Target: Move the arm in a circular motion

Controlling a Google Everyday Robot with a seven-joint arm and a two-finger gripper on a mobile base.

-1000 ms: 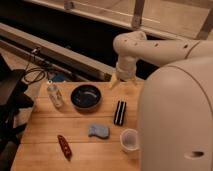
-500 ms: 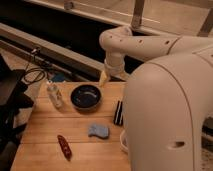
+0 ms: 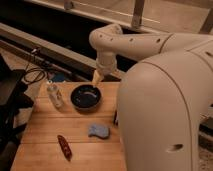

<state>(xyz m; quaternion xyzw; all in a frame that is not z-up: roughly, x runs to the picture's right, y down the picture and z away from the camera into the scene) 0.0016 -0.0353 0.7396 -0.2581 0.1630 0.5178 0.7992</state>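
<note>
the arm (image 3: 150, 47) reaches leftward; gripper (image 3: 96, 77) points down above the bowl (image 3: 86, 96).

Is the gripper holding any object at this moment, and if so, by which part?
Nothing is held. The gripper, at the end of the arm, hangs in the air above the far rim of the dark bowl, touching no object.
</note>
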